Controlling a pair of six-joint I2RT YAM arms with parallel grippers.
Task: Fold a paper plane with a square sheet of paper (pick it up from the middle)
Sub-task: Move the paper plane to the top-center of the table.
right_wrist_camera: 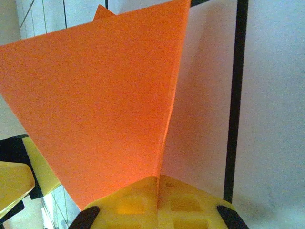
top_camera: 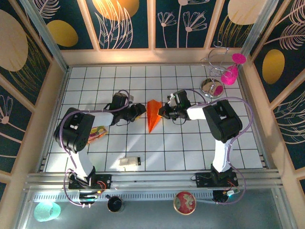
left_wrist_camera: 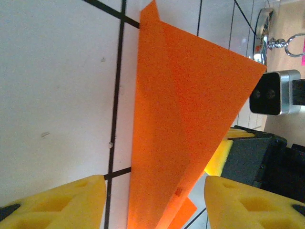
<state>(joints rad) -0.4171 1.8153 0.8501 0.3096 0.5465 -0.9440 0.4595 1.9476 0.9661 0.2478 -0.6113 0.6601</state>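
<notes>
Your narrow pointed dart of bright orange paper [top_camera: 153,114] sits mid-table, mostly folded. Your right gripper [right_wrist_camera: 158,183] pinches its edge; your left gripper [left_wrist_camera: 155,205] is just left of it, pads spread. Wing folds likely remain.

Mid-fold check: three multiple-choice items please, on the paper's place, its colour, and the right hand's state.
1. Where is the paper? A) between the left hand and right hand B) at the front edge C) in the back corner
2. Its colour? A) white B) blue C) orange
3. The right hand is: A) wide open B) shut on the paper C) shut on nothing
Answers: 1 A, it sits mid-table between both hands; 2 C, bright orange in each view; 3 B, it is closed with the paper's fold in its grip.
</notes>
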